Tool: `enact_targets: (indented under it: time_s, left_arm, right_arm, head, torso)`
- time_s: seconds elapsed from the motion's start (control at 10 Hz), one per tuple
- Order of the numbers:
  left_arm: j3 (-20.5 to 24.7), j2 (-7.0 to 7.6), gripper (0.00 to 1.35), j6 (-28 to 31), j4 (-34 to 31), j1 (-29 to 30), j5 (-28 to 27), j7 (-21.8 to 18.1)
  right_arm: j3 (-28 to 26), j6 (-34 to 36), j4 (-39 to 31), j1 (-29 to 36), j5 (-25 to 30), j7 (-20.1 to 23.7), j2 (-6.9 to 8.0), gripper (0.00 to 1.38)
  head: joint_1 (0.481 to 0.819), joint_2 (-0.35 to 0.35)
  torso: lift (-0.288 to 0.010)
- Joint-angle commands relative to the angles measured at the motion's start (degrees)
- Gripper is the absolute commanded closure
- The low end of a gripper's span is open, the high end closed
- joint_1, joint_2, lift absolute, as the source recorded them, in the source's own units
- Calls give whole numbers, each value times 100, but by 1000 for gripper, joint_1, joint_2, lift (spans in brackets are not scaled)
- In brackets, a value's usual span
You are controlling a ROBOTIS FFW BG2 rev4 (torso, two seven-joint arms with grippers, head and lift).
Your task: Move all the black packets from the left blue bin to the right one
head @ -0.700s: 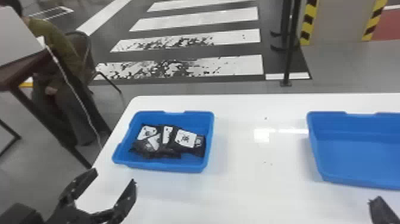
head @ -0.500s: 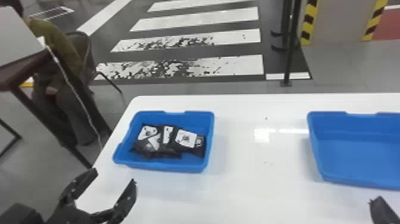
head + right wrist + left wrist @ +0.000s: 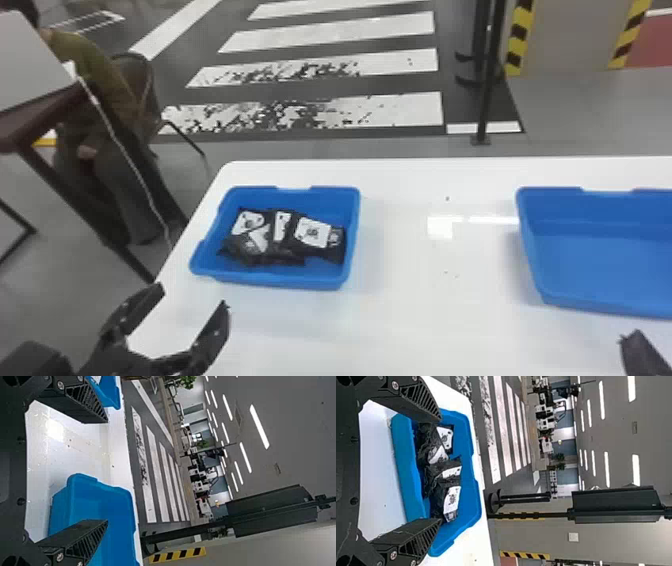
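Observation:
My left gripper stands open at the lower left, nearer than the left blue bin. Several black packets with white labels lie overlapping in that bin. In the left wrist view, the open left gripper has its fingers spread in front of the bin and the packets, holding nothing. My right gripper is at the bottom right corner, on the near side of the right blue bin, whose visible floor is bare. The right wrist view shows the right gripper open before the bin.
Both bins stand on a white table, with a wide stretch of tabletop between them. Behind its far edge are a black post and a striped floor. A dark side table is at the far left.

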Motion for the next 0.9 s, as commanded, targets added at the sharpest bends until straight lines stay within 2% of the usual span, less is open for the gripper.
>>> enact_targets:
  time_s: [0.0, 0.3, 0.5, 0.7, 0.8]
  left_arm:
    - [12, -24, 140, 60, 0, -49, -22, 0]
    - [57, -24, 140, 355, 169, -527, -170, 0]
    - [-160, -24, 140, 777, 422, -1033, -216, 0]
    - [-480, -24, 140, 1354, 731, -1638, -193, -18]
    - [-628, 26, 140, 1649, 900, -1961, -147, -35]
  right_arm:
    - [5, 0, 18, -14, -13, -5, 0, 125]
    - [39, 0, 32, -28, -36, -5, 0, 125]
    - [39, 0, 60, -28, -59, -5, 0, 125]
    - [50, 0, 75, -28, -93, -5, 0, 125]
    - [50, 0, 89, -42, -116, -5, 0, 125]
  head:
    - [695, 243]
    - [695, 252]
    - [695, 257]
    - [695, 229]
    - [695, 204]
  torso:
    - [-140]
    - [-140]
    - [-140]
    - [-140]
    - [-140]
